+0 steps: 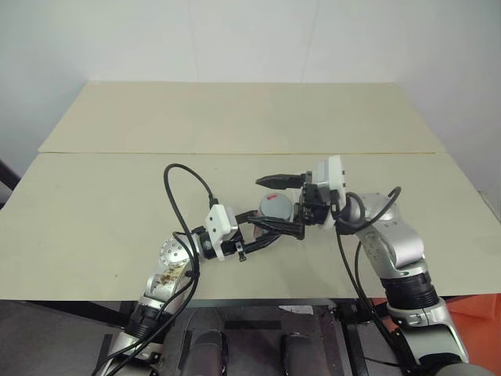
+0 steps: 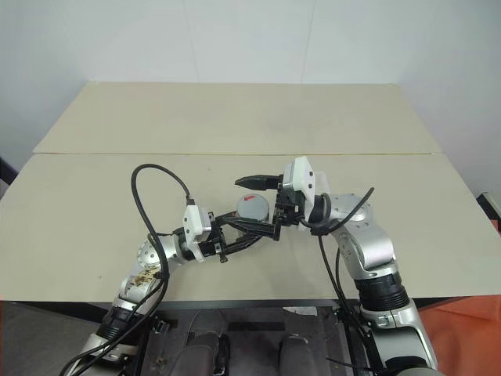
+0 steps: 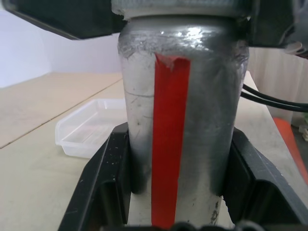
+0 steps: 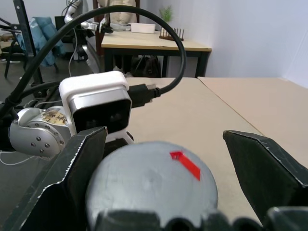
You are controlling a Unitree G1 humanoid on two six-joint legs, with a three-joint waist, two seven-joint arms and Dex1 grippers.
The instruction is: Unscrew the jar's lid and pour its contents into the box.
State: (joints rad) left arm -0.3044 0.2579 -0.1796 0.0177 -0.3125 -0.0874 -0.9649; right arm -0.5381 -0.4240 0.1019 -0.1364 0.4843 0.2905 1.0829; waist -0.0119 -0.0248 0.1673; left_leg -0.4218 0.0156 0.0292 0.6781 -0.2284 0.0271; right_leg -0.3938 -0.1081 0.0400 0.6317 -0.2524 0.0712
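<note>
Left eye view: left tool (image 1: 275, 229) grips jar (image 3: 180, 139); right tool (image 4: 163, 178) spread around lid (image 4: 151, 185).

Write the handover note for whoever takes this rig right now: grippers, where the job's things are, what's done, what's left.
Left gripper: shut on the jar, held upright above the table.
Right gripper: open, fingers either side of the lid, not clamped on it.
Lid: on the jar, red mark on top.
Box: on the table beyond the jar, nothing visible in it.
Done: jar picked up and presented to the right gripper.
Left: close on the lid, unscrew it, pour the contents into the box.
</note>
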